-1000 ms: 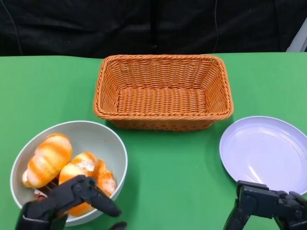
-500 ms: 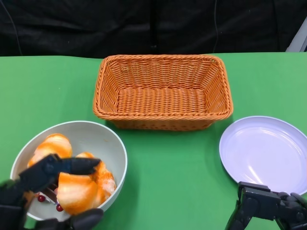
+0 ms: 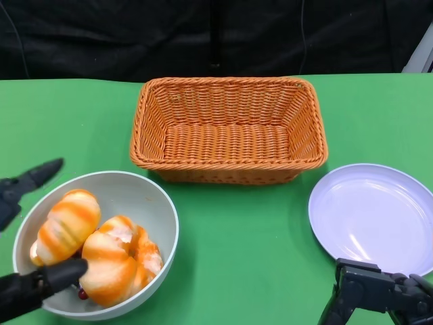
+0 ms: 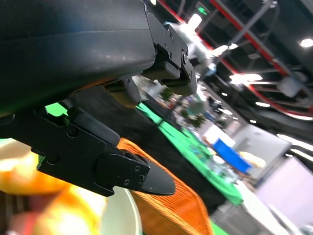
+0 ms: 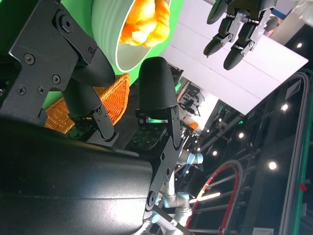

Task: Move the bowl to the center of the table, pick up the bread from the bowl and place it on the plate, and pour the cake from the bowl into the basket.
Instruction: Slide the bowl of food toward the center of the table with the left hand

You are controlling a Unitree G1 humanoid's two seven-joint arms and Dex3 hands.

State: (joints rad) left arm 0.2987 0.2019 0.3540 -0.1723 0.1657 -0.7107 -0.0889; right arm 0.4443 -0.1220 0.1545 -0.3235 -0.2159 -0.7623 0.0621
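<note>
An exhibition hall or large demo floor, not a home

Wrist views show a high dark ceiling point(image 4: 274, 29) with spotlights and red trusses, rows of green-covered tables point(image 4: 190, 142), and a black backdrop point(image 3: 216, 34) behind the green table point(image 3: 270, 257)

Head view: high, looking down the table point(image 3: 250, 271), mid-range.
Right wrist view: close behind its hand, turned sideways.
Left wrist view: close, low.
Shared: basket point(image 3: 229, 128) point(image 5: 85, 105) point(image 4: 176, 205), bowl point(image 3: 145, 196) point(image 5: 105, 22).
</note>
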